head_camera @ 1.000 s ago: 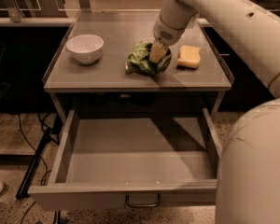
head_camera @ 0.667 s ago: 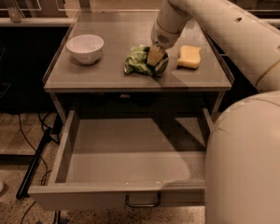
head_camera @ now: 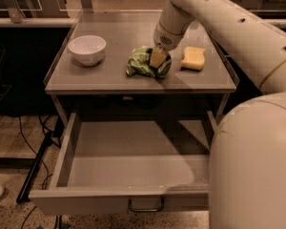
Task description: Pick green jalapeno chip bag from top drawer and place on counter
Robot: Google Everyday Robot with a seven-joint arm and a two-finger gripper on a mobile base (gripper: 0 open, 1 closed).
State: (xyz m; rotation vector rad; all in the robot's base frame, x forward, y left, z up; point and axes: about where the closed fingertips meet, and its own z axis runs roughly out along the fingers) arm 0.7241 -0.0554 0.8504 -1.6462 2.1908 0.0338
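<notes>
Counter [head_camera: 114, 37]: grey top, low clear side rails. On it, left to right:
- white bowl [head_camera: 87, 49], well apart from the rest;
- green jalapeno chip bag [head_camera: 139, 62], crumpled, lying near the middle;
- yellow sponge [head_camera: 193, 57], just beside the bag.

Gripper [head_camera: 157, 58]: down on the bag's right part, touching it; whether it has hold cannot be told.

Arm [head_camera: 219, 18]: crosses the counter's right rear corner.

Top drawer [head_camera: 109, 202]: pulled out below, loop handle [head_camera: 146, 206] in front; right end hidden by the robot's body [head_camera: 252, 166].
</notes>
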